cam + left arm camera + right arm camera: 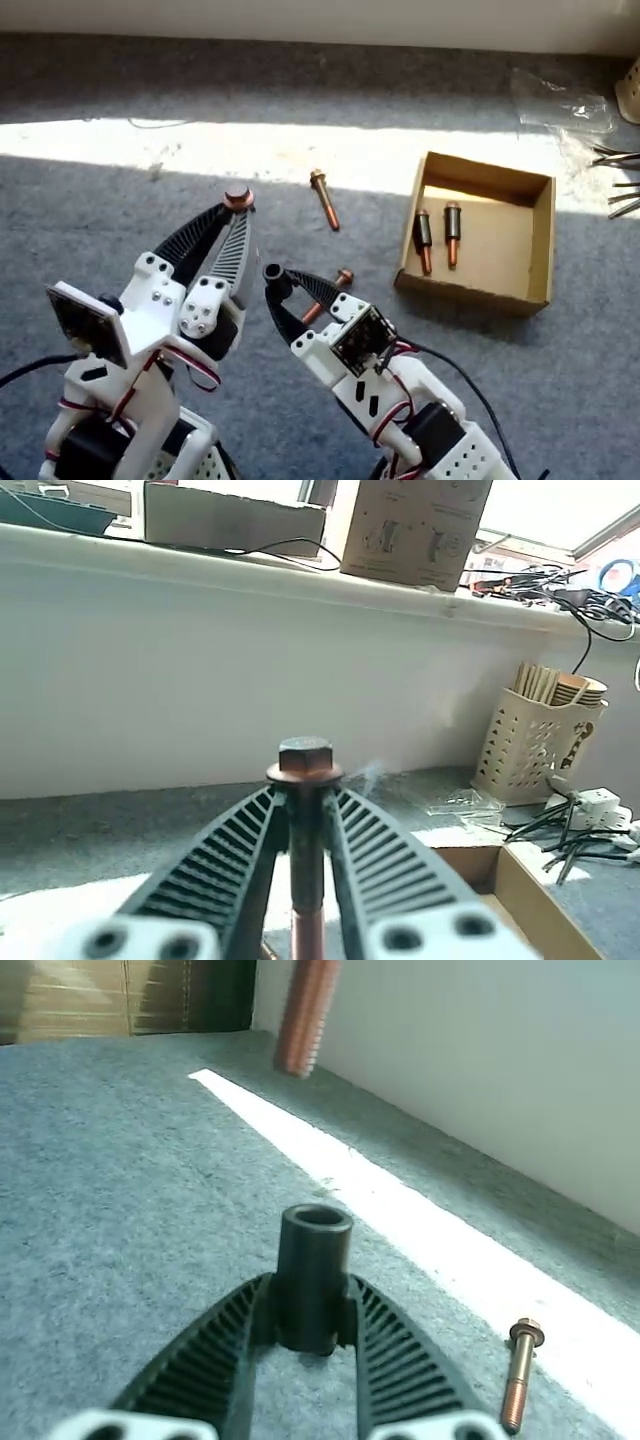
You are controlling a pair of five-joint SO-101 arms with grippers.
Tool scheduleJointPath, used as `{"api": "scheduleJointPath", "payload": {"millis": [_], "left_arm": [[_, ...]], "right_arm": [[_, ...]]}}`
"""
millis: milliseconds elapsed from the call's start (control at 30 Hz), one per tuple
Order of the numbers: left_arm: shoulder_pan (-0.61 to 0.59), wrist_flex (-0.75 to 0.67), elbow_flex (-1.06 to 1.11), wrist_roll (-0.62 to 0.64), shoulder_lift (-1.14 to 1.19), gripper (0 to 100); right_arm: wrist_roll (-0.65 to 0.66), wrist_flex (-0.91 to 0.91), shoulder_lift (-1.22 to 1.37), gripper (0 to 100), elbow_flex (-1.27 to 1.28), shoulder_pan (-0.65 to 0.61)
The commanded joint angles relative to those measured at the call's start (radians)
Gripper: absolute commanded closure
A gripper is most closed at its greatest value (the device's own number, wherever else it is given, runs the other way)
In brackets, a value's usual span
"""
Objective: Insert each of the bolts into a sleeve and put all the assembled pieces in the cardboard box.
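Observation:
My left gripper (237, 207) is shut on a copper bolt (238, 196), held upright with its hex head (305, 760) above the fingertips. Close to its right, my right gripper (275, 282) is shut on a black sleeve (273, 271), whose open bore (318, 1218) faces up. In the right wrist view the held bolt's threaded end (306, 1015) hangs above and beyond the sleeve. One loose bolt (324, 199) lies on the carpet in the sunlit strip. Another bolt (340, 281) lies partly hidden behind the right gripper. The cardboard box (540, 245) holds two assembled pieces (423, 238) (452, 232).
Grey carpet covers the surface, with a bright sunlit band across the far side. A clear plastic bag (562, 100), black cables with white plugs and a cream basket (540, 742) lie beyond the box at the far right. A white wall (200, 680) rises behind.

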Motion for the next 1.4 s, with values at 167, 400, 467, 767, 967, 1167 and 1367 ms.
{"api": "scheduleJointPath", "payload": {"millis": [167, 400, 467, 767, 967, 1167, 1367], "left_arm": [[0.085, -0.061, 0.002, 0.015, -0.01, 99], [0.094, -0.264, 0.157, 0.021, -0.013, 99], [0.094, -0.27, 0.165, 0.026, -0.013, 99], [0.085, -0.272, 0.177, 0.109, -0.013, 99], [0.077, -0.276, 0.222, 0.107, -0.013, 99], [0.038, -0.276, 0.232, 0.112, -0.013, 99], [0.038, -0.275, 0.232, 0.112, -0.013, 99]], "right_arm": [[0.009, 0.002, -0.013, 99.4, 0.142, 0.045], [-0.12, -0.002, -0.015, 99.4, 0.142, 0.047], [-0.124, -0.002, -0.015, 99.4, 0.142, 0.047], [-0.124, -0.002, -0.015, 99.4, 0.142, 0.048], [-0.124, -0.001, -0.015, 99.4, 0.142, 0.048], [-0.124, -0.001, -0.015, 99.4, 0.142, 0.048], [-0.124, -0.001, -0.015, 99.4, 0.142, 0.048]]}}
